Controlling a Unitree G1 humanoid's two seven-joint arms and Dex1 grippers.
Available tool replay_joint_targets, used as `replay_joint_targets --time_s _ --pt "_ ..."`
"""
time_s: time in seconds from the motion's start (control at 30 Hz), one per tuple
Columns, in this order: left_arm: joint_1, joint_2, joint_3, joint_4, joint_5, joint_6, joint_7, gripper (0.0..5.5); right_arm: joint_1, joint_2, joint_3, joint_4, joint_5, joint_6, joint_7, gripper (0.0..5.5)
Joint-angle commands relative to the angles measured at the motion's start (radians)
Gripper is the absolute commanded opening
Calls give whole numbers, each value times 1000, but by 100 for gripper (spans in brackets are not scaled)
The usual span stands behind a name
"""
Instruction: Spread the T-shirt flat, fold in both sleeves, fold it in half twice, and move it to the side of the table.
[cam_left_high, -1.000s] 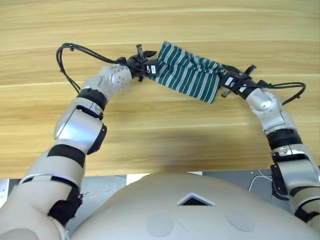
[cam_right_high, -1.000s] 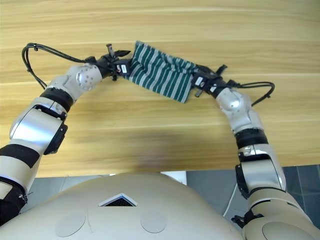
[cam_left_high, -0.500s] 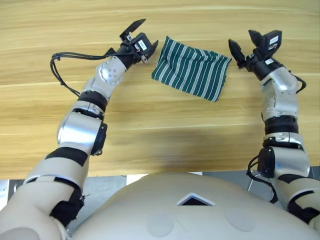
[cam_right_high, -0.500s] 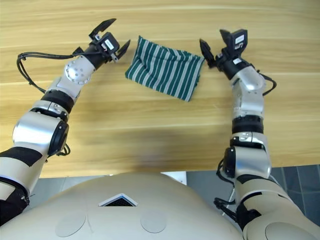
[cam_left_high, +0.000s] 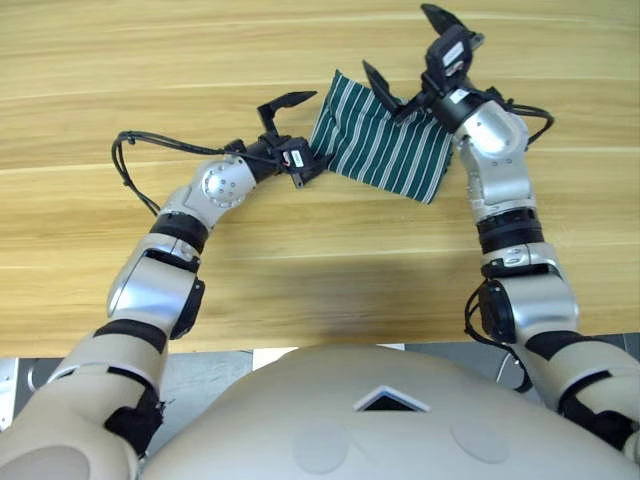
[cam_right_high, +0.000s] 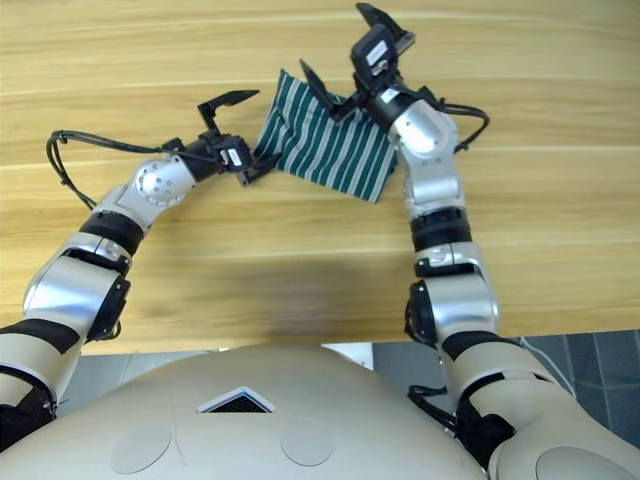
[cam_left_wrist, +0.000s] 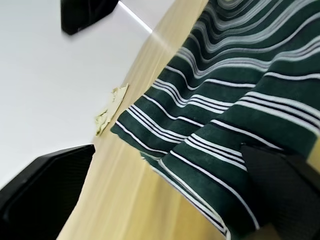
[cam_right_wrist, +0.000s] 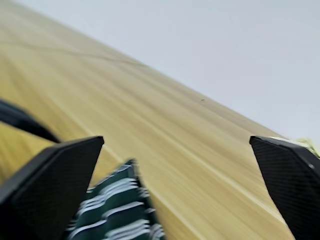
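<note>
Pale wooden table (cam_left_high: 300, 270), folded striped T-shirt (cam_left_high: 385, 155)

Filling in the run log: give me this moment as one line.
T-shirt: folded, flat on table | left gripper: open at its left edge | right gripper: open above its far edge

The T-shirt (cam_left_high: 385, 150) lies on the table (cam_left_high: 300, 270).

We see the folded green-and-white striped T-shirt (cam_left_wrist: 240, 85) lying on the wooden table (cam_left_wrist: 120, 200). Its layered edge sits between the wide-spread black fingers (cam_left_wrist: 45, 195) of our left gripper (cam_left_wrist: 168, 150), and one finger overlaps the cloth. A pale scrap (cam_left_wrist: 107, 112) sits at the table's edge.
</note>
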Motion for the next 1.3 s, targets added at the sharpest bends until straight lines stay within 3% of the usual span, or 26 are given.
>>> replay_joint_targets --time_s 0.03,0.17,0.43,0.93,1.3 --pt "29 54 -72 -4 118 82 32 539 -100 25 76 143 -127 -40 -83 540" --pt "82 80 -103 -65 120 67 12 539 -202 48 138 342 -230 -68 -154 540" --pt "109 80 -127 -84 116 92 20 539 -345 48 132 614 -268 -53 -240 540" --pt "99 79 -169 -9 142 145 110 539 -350 -9 72 735 -273 57 -324 540" --pt "89 83 -134 47 76 114 106 539 -380 -50 -132 718 -133 -71 -419 540"
